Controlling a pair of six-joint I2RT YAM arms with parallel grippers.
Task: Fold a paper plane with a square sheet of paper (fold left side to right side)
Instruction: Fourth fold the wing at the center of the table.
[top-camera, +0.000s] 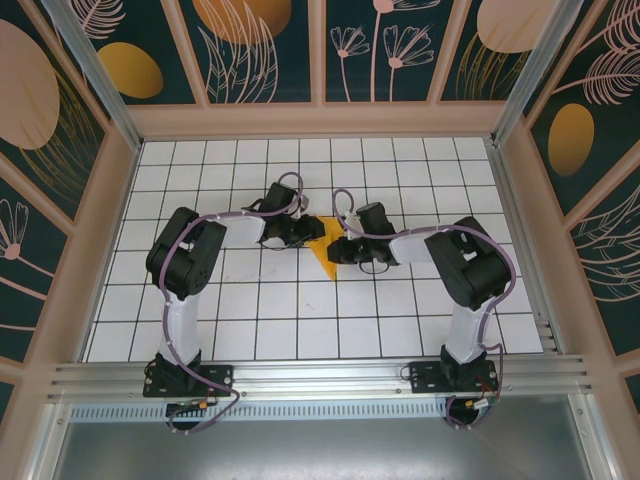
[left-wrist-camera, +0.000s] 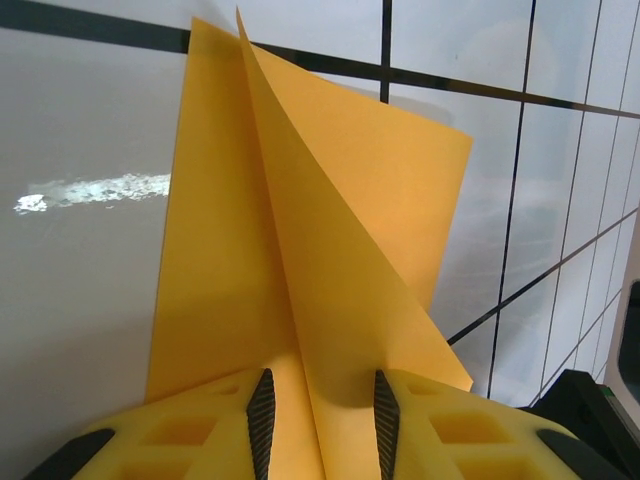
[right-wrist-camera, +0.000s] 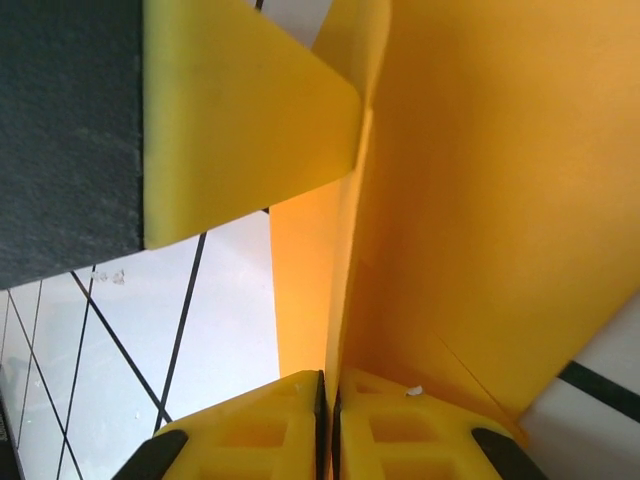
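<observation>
On the gridded table (top-camera: 400, 320) — right end effector (right-wrist-camera: 328, 382) pinches paper (left-wrist-camera: 330, 200), left end effector (left-wrist-camera: 322, 378) part-open.

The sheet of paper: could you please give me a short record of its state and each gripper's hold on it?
paper: orange-yellow, partly folded, one flap raised
location: middle of the table
left gripper: jaws apart, raised flap standing between them
right gripper: shut on the paper's edge
</observation>
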